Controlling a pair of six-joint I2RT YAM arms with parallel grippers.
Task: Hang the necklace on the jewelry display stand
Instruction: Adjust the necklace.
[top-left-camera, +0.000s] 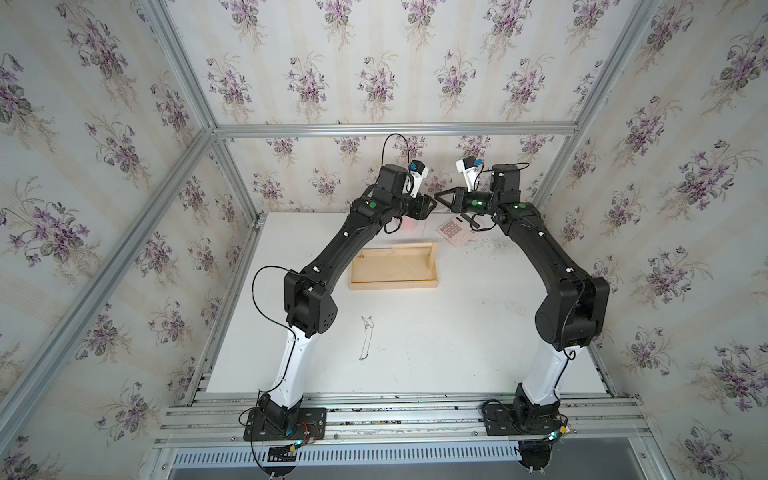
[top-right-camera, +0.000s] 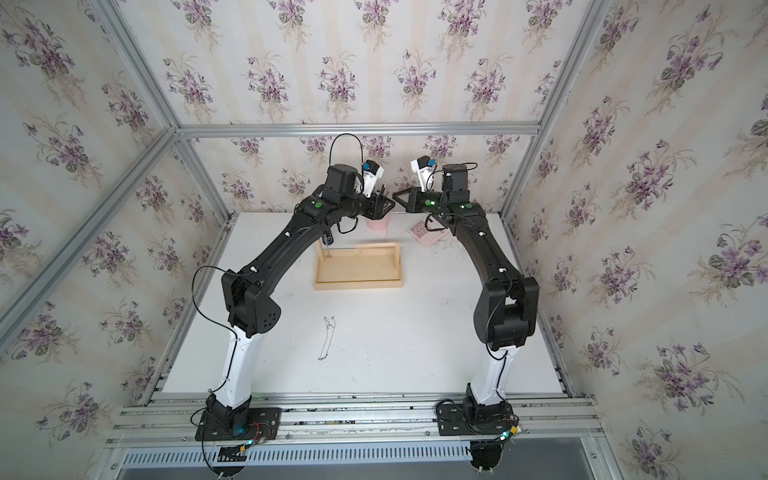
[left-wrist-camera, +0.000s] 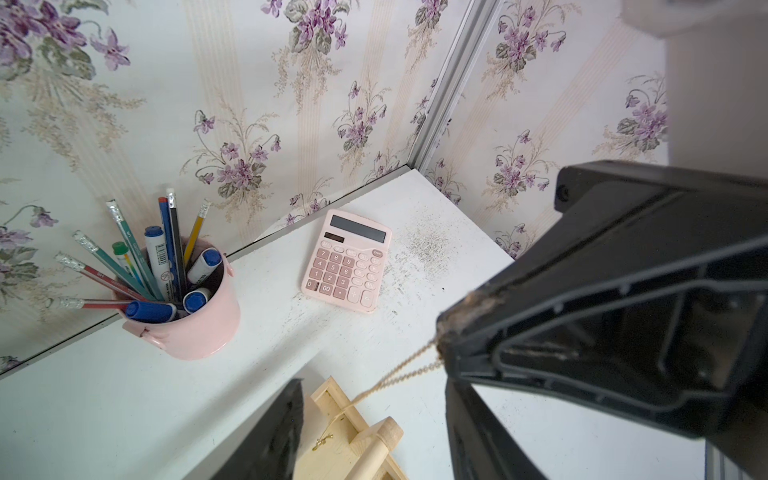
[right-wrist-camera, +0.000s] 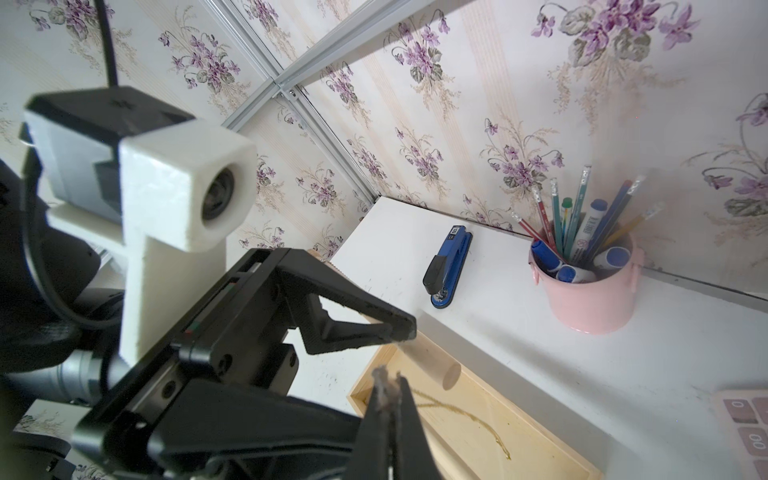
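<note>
Up over the back of the table (top-left-camera: 415, 365), your two grippers are basically nose to nose, above the far side of the jewelry display stand (top-left-camera: 395, 286).

Your right gripper (left-wrist-camera: 451, 332) is clamped all the way down with the necklace (left-wrist-camera: 399, 368) pinched right at its fingertips. In the left wrist view the gold chain comes out of the tip as a doubled strand. From there it slants down over the rim of the stand's tray. The loose end with the clasp lies on the tray floor, just beside a thick wooden dowel (left-wrist-camera: 376, 446). So the top of the chain hangs from the pinch and the bottom rests in the tray. The right wrist view shows slack chain curling across the tray floor too. Can't tell whether it touches any of the thin bars, since they barely show up.

Your left gripper (top-left-camera: 431, 205) is roughly half open and has hold of nothing. In its own wrist view its fingers (left-wrist-camera: 286, 432) sit on either side of the chain without touching it.

Back by the wall you've got a pink pen cup (left-wrist-camera: 195, 328), a pink calculator (left-wrist-camera: 347, 262) and a blue stapler (right-wrist-camera: 449, 266). There's also a thin dark squiggle (top-left-camera: 366, 336) on the table well in front of the tray, too small to tell what it is.
</note>
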